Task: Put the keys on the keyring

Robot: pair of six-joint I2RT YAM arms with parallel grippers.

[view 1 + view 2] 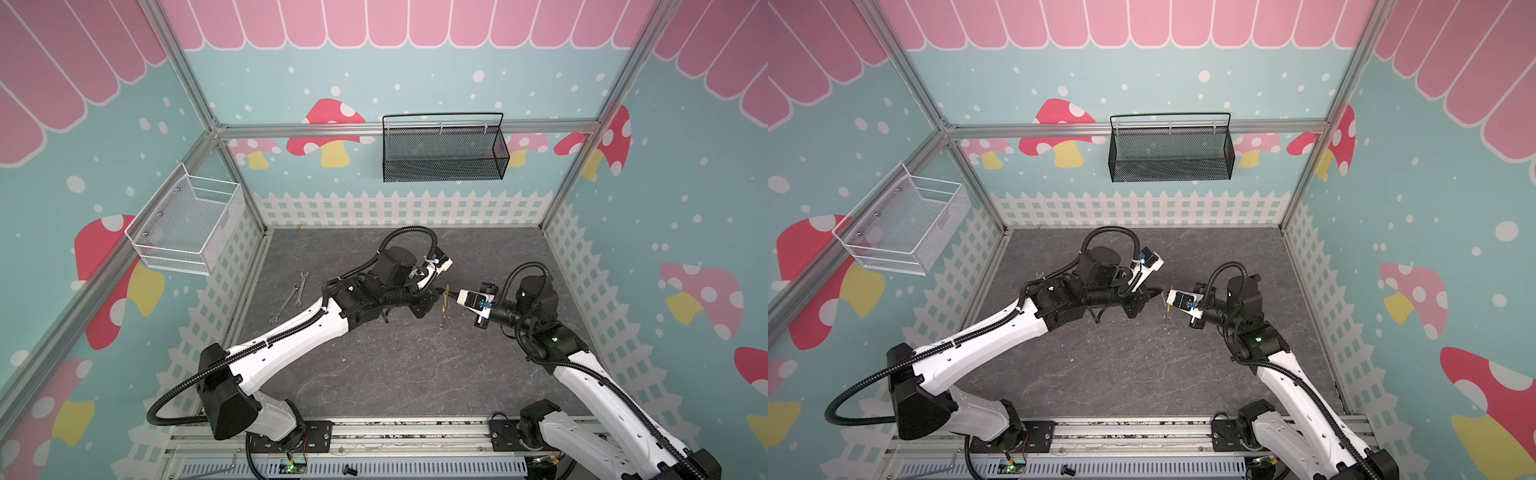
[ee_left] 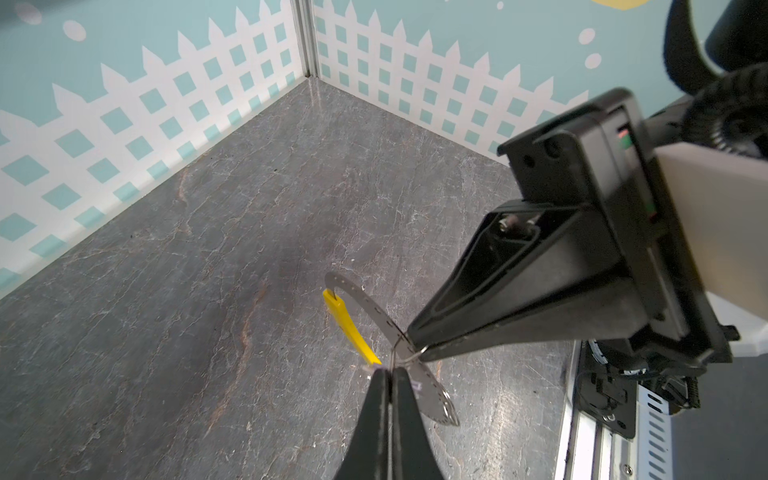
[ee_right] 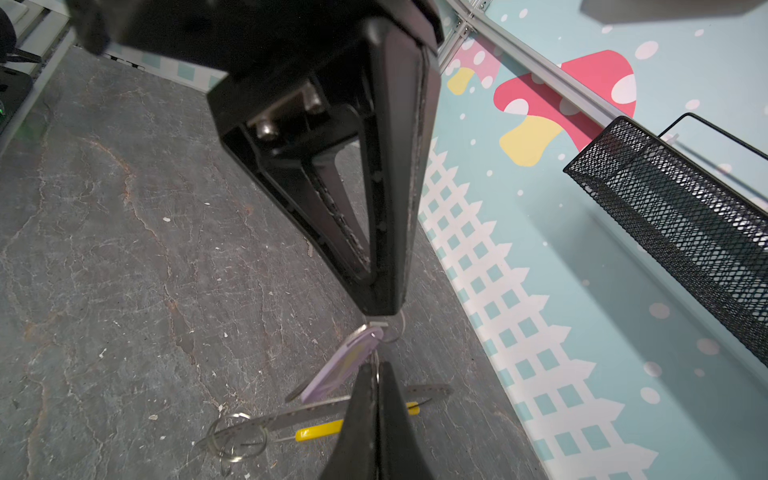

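Observation:
Both grippers meet tip to tip above the middle of the grey floor. My left gripper [image 2: 386, 370] [image 1: 435, 291] is shut on the top of a lilac tag [image 3: 340, 370], and a grey key tip shows under the tag. My right gripper [image 3: 377, 368] [image 1: 454, 296] is shut on a thin wire of the keyring [image 2: 353, 328]. The keyring's yellow segment [image 3: 320, 430] and a perforated silver strip [image 3: 286, 417] hang just beyond the fingers. Small split rings [image 3: 237, 436] dangle at one end of the strip. In both top views the keyring [image 1: 1167, 308] appears edge-on between the two tips.
Two long silver wrenches [image 1: 291, 297] lie on the floor to the left of the left arm. A white wire basket [image 1: 187, 224] hangs on the left wall and a black mesh basket [image 1: 442, 149] on the back wall. Fence-print walls close in the floor.

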